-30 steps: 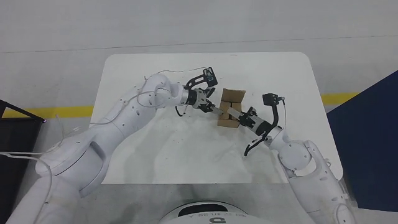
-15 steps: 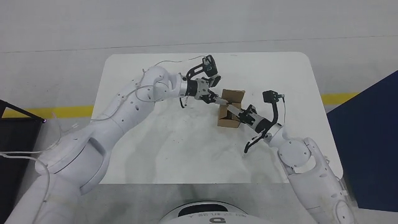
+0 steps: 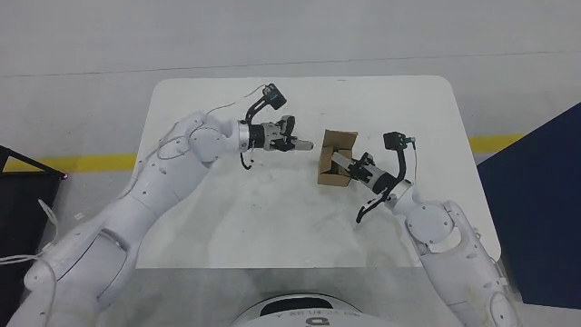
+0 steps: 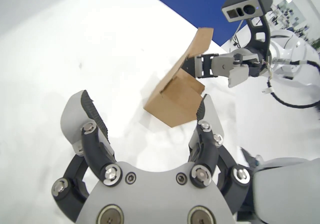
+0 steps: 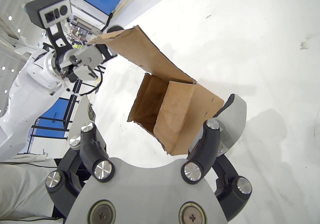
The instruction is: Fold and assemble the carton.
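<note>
One brown corrugated-cardboard carton [image 3: 338, 141] is seen standing upright near the middle of the single white rounded-corner table [image 3: 399, 109], its open end facing up. The right gripper [image 3: 350, 167] is set at the carton's mouth with its fingers spread wide. One pad [image 5: 231, 106] is laid against the outside of a carton wall, while the opposite finger is held clear of the cardboard, so nothing is clamped. The left gripper [image 3: 306, 145] is found near the carton, on the side away from the right gripper. It is not touching the carton, and its two fingers are apart with nothing between them. Three flaps can be counted at the open end: one long flap [image 5: 140, 47], raised and slanting away from the mouth, and two shorter flaps [image 5: 175, 115], bent partway inward. Whether further flaps are present cannot be told. The step in hand is judged to be the closing of this end, with the body squared up and the flaps not yet shut. For the next move, the carton would probably need to be braced by the right gripper against sliding on the smooth table. The shorter flaps would then be pushed fully in and the long flap pressed down over it by the left gripper. In all, one carton, one table and two grippers are counted.
</note>
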